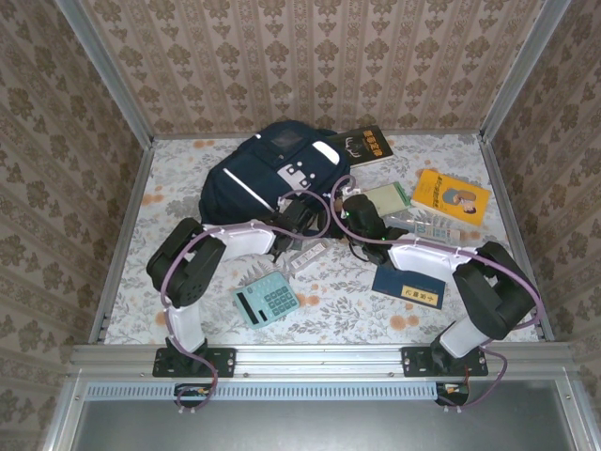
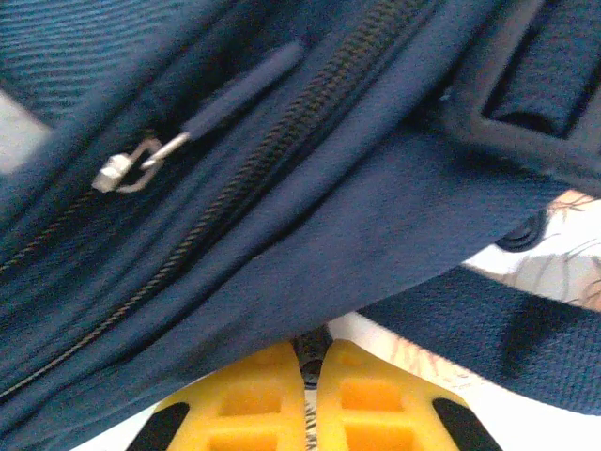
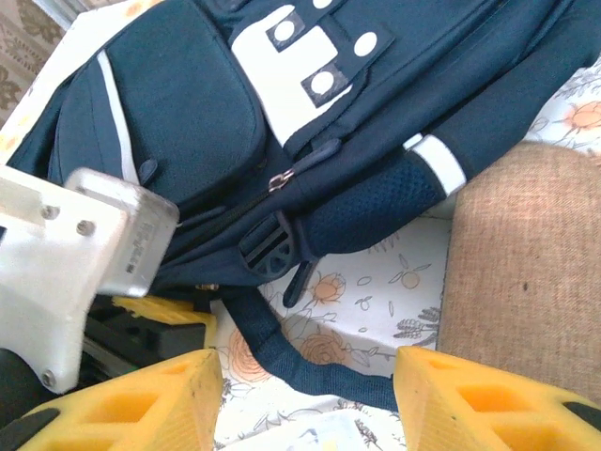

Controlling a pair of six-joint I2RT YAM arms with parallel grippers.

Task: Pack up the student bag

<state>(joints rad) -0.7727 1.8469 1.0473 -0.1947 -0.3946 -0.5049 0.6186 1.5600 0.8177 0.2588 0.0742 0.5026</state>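
Navy woven fabric, soft shell: student bag (image 1: 268, 174) lies flat at the far middle of the bench (image 1: 338, 305), with books and a calculator (image 1: 266, 301) loose around it. Expect it to be floppy and light while unpacked. It'll sag and fold rather than lift as one piece, and a one-point pull will likely drag it across the bench. Not fragile, not slippery; the weave should give good friction.

Left claw (image 2: 310, 381) is closed tight at the bag's lower edge, with a thin dark fold pinched between the pads as far as the wrist view shows. Right claw (image 3: 305, 404) is about half open, holding nothing, hanging just short of the bag's side near the strap (image 3: 282, 352).

Best holds, my call: zipper pull (image 2: 127, 171) to open the compartment, and the seam beside the zipper to pin the bag against that pull. Avoid the thick padded panels, probably too wide for the jaws.
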